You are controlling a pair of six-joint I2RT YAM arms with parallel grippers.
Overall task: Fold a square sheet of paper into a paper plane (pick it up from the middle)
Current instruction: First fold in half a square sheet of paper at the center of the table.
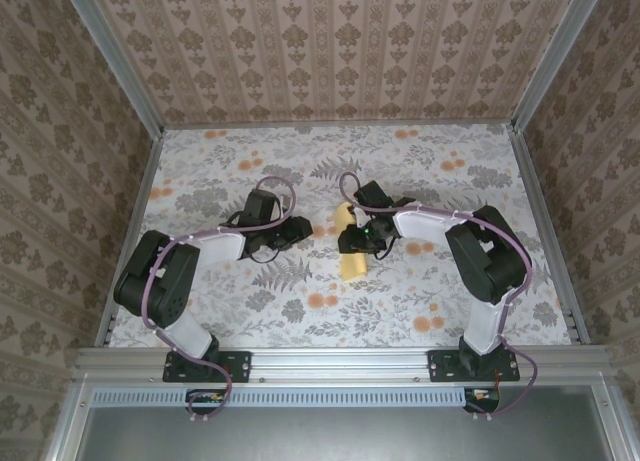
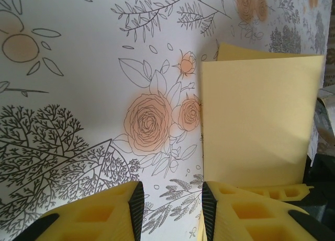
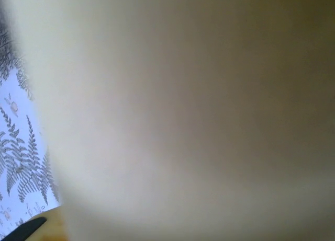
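Observation:
The square sheet of paper lies folded into a yellow rectangle at the table's middle. In the left wrist view the sheet shows a second layer peeking out at its far edge. My left gripper sits just left of it, low over the table. Its jaws are open with only the printed cloth between them, and the right finger is beside the sheet's near corner. My right gripper is on top of the sheet's middle. The blurred sheet lies right against the right wrist lens and hides those jaws.
The table carries a flower-printed cloth with orange blotches. Metal rails and patterned walls box it in on three sides. Both arms' elbows fold back toward the near edge.

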